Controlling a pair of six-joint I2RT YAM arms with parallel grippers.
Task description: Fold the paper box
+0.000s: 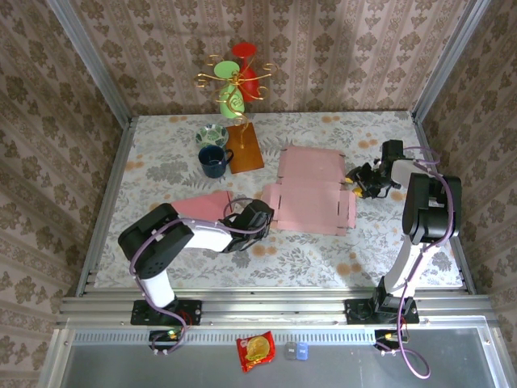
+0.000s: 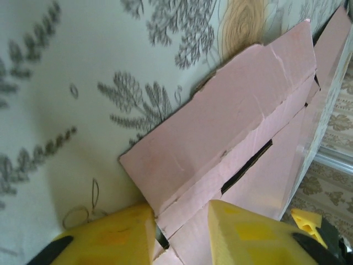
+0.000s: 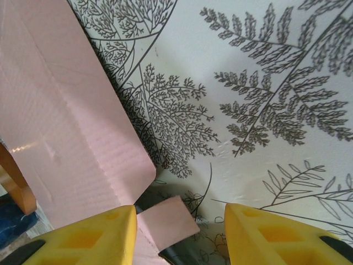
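paper box (image 1: 311, 190) mid table (image 1: 161, 166) | mug (image 1: 214, 160) behind-left, beside board (image 1: 245, 147) | bowl (image 1: 212, 134) apparently behind mug

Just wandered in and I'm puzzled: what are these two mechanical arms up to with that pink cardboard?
They're working on folding a paper box, a pink cut-out lying mostly flat on the flowered table. The left gripper has its fingers on either side of a flap at the box's left end; whether it pinches it I can't tell. The right gripper sits open at the right edge, a small tab between its fingers.
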